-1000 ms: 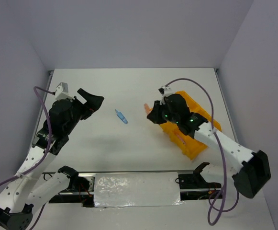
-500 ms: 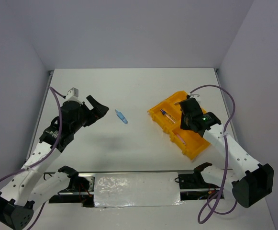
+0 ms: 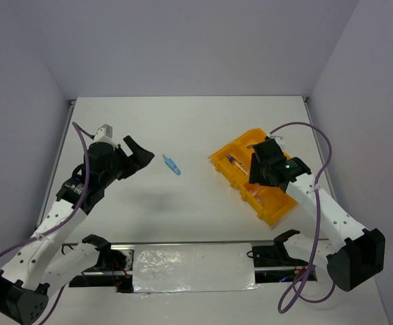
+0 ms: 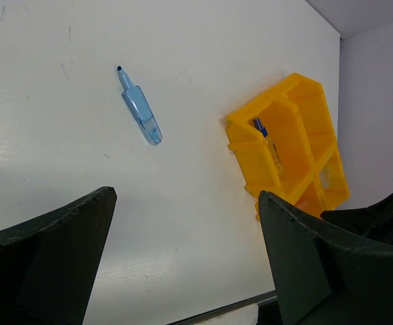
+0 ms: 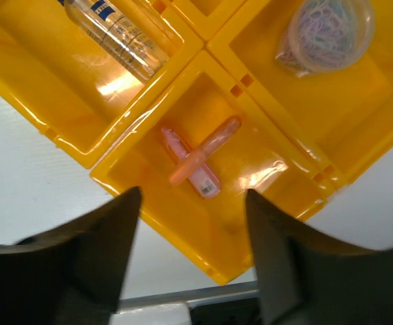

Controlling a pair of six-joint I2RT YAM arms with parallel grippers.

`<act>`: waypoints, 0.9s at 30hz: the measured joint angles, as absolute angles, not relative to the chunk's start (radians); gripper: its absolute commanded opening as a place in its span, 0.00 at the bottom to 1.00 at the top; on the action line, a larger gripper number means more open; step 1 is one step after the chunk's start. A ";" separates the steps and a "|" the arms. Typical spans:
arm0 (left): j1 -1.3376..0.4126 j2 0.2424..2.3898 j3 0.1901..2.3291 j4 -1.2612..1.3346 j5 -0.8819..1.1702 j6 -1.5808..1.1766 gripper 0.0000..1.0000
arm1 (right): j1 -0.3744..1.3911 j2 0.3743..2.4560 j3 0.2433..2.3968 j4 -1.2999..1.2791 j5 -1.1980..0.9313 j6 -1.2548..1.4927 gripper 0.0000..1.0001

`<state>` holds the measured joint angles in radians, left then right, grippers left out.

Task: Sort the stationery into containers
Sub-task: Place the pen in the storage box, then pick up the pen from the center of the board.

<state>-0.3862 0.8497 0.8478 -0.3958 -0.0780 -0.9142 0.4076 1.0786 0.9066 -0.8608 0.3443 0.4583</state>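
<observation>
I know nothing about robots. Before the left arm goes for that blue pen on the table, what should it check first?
1. Left fingers open and empty: ok.
2. Blue pen lies alone on the table, nothing touching it: ok.
3. Right fingers open, holding nothing: ok.
4. Pink pens lie crossed inside one tray compartment: ok.
5. All stationery in the tray: not ok, blue pen is outside.
</observation>
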 measured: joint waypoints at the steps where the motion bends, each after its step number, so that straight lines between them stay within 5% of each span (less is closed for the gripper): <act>1: -0.385 0.851 0.844 -0.392 -0.075 -0.915 0.99 | 0.408 1.079 0.907 -0.863 0.344 0.455 0.84; 16: -0.488 1.228 0.798 -0.322 -0.208 -1.006 0.99 | 0.448 0.875 0.909 -0.838 0.251 0.410 0.86; 27: -0.626 1.810 1.312 -0.515 -0.493 -1.134 0.98 | 0.492 0.833 0.846 -0.758 0.139 0.377 0.85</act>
